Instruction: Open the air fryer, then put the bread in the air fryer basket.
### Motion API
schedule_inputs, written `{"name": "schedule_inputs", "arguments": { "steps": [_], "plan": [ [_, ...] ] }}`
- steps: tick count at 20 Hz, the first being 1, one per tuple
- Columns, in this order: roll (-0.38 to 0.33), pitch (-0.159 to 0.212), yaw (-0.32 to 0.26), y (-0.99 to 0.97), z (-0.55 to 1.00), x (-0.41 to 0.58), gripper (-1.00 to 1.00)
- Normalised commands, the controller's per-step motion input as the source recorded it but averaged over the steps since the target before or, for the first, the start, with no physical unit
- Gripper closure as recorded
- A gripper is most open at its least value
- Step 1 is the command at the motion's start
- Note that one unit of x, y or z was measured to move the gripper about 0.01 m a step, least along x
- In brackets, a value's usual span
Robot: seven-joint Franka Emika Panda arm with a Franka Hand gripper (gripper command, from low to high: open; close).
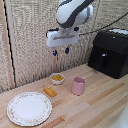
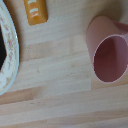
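Tool hangs high, fingers apart, empty. Air fryer shut, off to side, lower than tool; air fryer handle on front. Bread on worktop below tool. Risks: descent clips pink cup; misaligned approach bumps fryer body, misses handle.

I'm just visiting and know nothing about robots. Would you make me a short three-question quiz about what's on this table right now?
1. True or false: the air fryer is closed, its handle untouched.
2. What lies closest to the plate? A) the bread B) the pink cup C) the air fryer
3. Fill in: the robot's hand hangs in the air, higher than the small white ____ of orange-yellow pieces.

Key: 1 true; 2 A; 3 bowl. The hand's blue-tipped fingers hold nothing, and they seem wide apart.
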Motion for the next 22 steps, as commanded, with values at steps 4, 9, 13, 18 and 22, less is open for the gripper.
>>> {"name": "schedule_inputs", "arguments": {
  "steps": [4,9,13,18,22],
  "plan": [
    [-0.137,-0.002,-0.312,0.06,0.0,0.0,-1.0],
    [-0.169,0.0,-0.351,0.0,0.0,0.077,-1.0],
    [-0.276,0.0,-0.281,-0.01,0.05,0.206,-1.0],
    [-0.362,0.0,-0.206,-0.03,0.0,0.077,-1.0],
    [-0.375,0.0,-0.183,-0.04,-0.03,0.007,-1.0]
  ]
}}
